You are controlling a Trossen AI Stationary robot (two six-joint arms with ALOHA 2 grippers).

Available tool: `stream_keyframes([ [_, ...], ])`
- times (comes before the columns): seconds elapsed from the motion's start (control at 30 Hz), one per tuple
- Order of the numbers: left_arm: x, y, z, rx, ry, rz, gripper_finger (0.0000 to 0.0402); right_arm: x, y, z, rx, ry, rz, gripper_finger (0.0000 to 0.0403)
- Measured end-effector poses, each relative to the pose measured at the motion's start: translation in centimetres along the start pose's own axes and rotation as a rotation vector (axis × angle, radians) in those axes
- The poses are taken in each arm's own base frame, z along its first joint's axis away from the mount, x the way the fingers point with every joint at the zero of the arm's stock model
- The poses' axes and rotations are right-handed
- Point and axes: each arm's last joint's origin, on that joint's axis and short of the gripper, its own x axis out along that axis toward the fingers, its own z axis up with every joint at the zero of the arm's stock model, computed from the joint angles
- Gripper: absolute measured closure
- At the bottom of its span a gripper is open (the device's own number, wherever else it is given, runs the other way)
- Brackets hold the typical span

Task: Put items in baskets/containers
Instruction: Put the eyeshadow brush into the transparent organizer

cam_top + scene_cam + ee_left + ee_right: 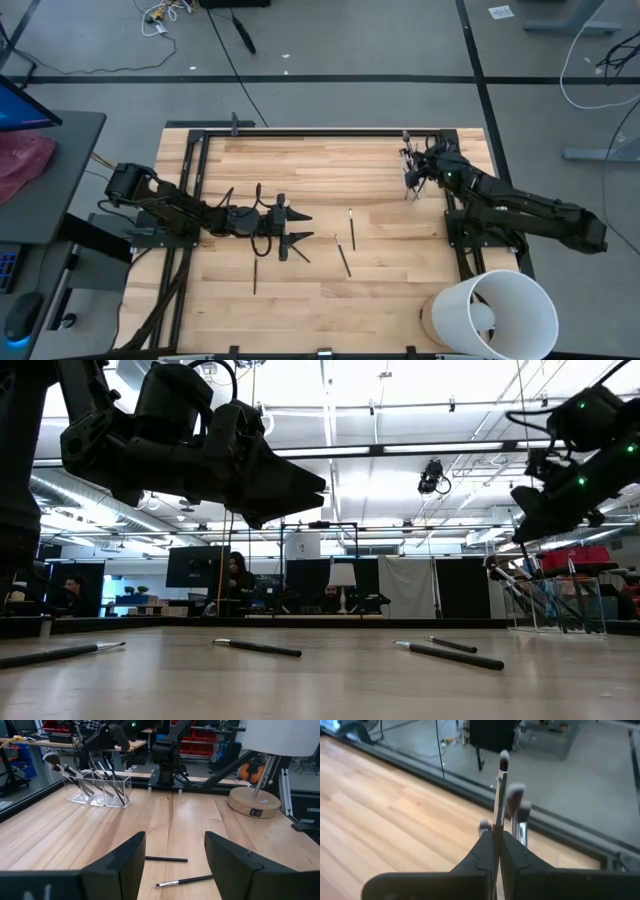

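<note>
From above, the left pincer hangs over the middle of the table with its fingers spread and nothing between them. Four loose brushes lie on the wood: one just beside it towards the near edge, one just under its near fingertip, two more and a little ahead of its tips. The right pincer sits at the far right corner, over the clear holder. A lamp with a large white shade stands at the near right corner, well apart from both.

At table height, the left pincer hangs clear above the wood, and brushes and lie flat below and beyond it. People sit at desks in the room behind.

In the left wrist view, the open fingers frame two brushes and lying between and just ahead of them, with nothing in the way. Farther ahead, the clear holder stands with several brushes upright in it.

In the right wrist view, the right pincer is clamped on a brush held upright, with other brush heads just behind it.
</note>
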Motion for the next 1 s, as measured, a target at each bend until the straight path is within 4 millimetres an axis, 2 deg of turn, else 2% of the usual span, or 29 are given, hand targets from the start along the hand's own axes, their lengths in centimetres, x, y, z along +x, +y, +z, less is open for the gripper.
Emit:
stream_keyframes([
  [0.33, 0.0, 0.0, 0.0, 0.0, 0.0, 0.0, 0.0195, 1.6, -0.4, -1.2, 0.04, 0.132, 0.024, 0.0395],
  [0.5, 0.0, 0.0, 0.0, 0.0, 0.0, 0.0, 0.0195, 2.2, -0.6, -1.6, 0.065, 0.187, 0.003, 0.0378],
  [0.87, 0.0, 0.0, 0.0, 0.0, -0.001, 0.003, 0.0195, 2.3, -0.6, -1.7, 0.067, 0.196, 0.022, 0.0363],
  [1.0, 0.0, 0.0, 0.0, 0.0, -0.001, 0.003, 0.0195, 2.3, -0.6, -1.7, 0.068, 0.195, 0.028, 0.0342],
])
